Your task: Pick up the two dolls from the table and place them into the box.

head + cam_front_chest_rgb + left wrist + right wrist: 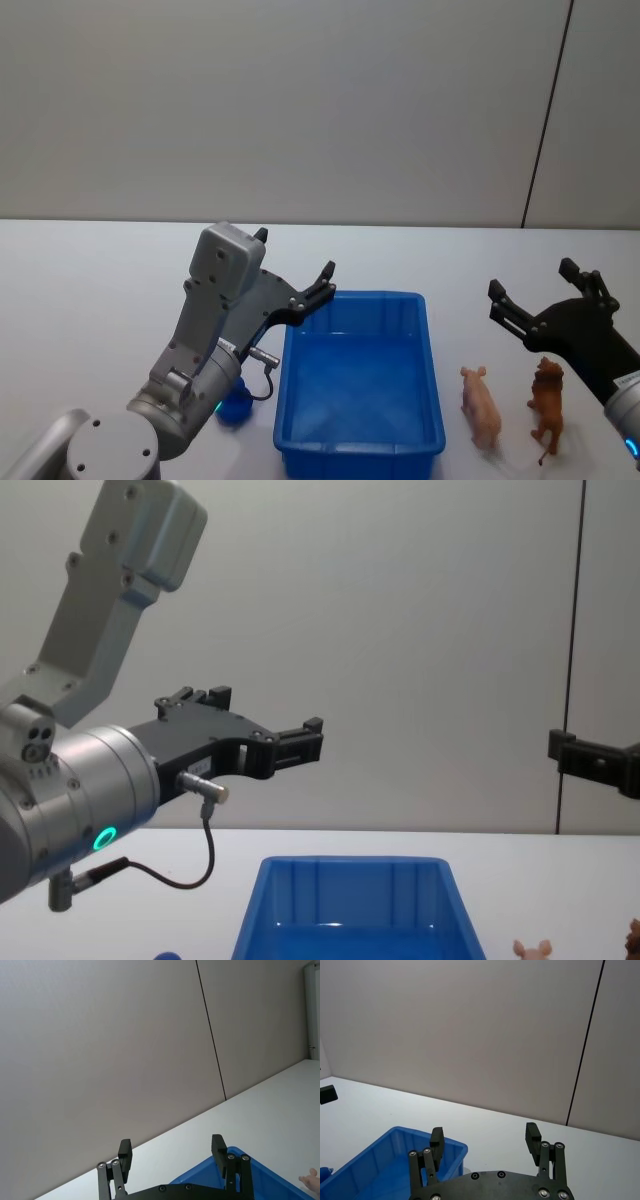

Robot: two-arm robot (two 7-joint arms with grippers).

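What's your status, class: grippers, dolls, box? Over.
Left gripper open, raised near left rim of box. Right gripper open, raised. Pink doll, brown doll on table, right of box. Small blue object left of box, off the path.

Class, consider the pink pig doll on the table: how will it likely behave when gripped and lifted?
The pink pig doll probably stays stiff: its ears and legs hold a moulded shape. It looks light, being far smaller than the box. Its rounded body might slip between the narrow fingers of the right gripper.
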